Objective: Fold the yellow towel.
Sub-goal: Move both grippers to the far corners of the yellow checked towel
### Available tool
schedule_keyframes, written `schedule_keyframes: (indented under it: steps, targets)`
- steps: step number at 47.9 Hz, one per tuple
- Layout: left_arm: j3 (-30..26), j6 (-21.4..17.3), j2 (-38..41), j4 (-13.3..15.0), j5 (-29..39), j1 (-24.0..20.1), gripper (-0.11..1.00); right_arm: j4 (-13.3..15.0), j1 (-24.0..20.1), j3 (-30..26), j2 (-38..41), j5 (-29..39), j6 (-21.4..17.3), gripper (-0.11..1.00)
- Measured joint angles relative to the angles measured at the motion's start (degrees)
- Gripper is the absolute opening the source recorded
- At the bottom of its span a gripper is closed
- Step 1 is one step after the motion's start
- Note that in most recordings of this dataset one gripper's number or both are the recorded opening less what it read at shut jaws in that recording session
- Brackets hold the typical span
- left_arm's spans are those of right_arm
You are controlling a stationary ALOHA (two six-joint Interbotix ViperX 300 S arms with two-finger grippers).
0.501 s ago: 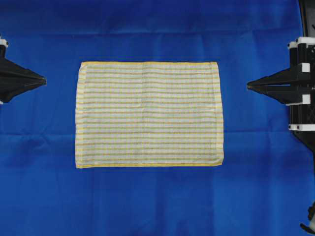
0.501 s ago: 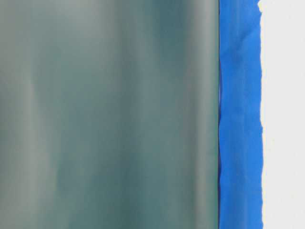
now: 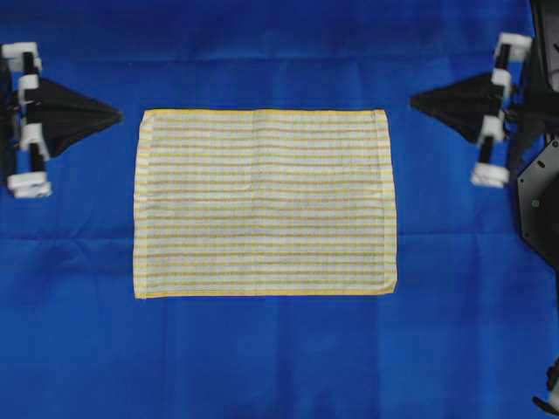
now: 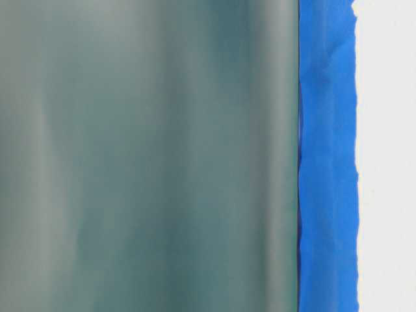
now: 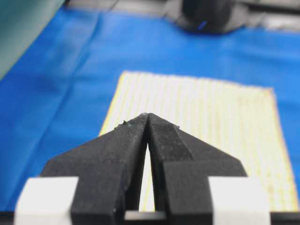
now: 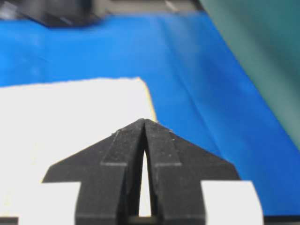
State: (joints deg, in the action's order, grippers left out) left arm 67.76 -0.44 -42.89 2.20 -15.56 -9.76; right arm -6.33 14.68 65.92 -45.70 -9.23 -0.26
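Lying flat at the centre of the plain blue cloth (image 3: 279, 367), the thin yellow-checked rectangular towel (image 3: 265, 202) sits between the left pincer (image 3: 119, 114) and right pincer (image 3: 412, 102), both pressed together, empty, beside its upper corners.

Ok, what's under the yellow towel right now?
The yellow towel lies flat on the blue cloth, which shows on all four sides of it. Whatever lies beneath the towel's middle, or under the blue cloth itself, is covered and cannot be seen.
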Motion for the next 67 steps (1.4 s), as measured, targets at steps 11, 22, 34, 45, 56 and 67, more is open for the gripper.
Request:
schedule_keyframes:
  steps: [11,22,34,45,56,67]
  targets:
    - [0.62,0.09,8.53,0.09,-3.08,-6.15,0.25,-2.46,6.33,-0.26,9.93,0.18,0.0,0.14]
    - [0.88,0.0,19.16,0.09,-7.29,-9.23,0.84,-2.81,11.07,-0.79,21.27,0.0,0.0,0.75]
    - [0.79,0.0,31.2,0.18,-14.94,-11.87,0.75,-2.99,13.18,-2.02,31.11,-2.37,0.0,0.65]
    - [0.35,0.53,39.02,0.18,-17.84,-14.24,0.75,-4.22,13.45,-2.72,37.44,-4.04,0.09,0.65]
    - [0.0,0.79,44.3,0.35,-19.34,-14.77,0.72,-5.19,13.71,-2.72,41.84,-6.15,0.0,0.64]
    - [-0.26,0.88,45.97,0.53,-18.98,-14.94,0.5,-5.27,13.71,-2.99,44.03,-6.5,0.0,0.57]
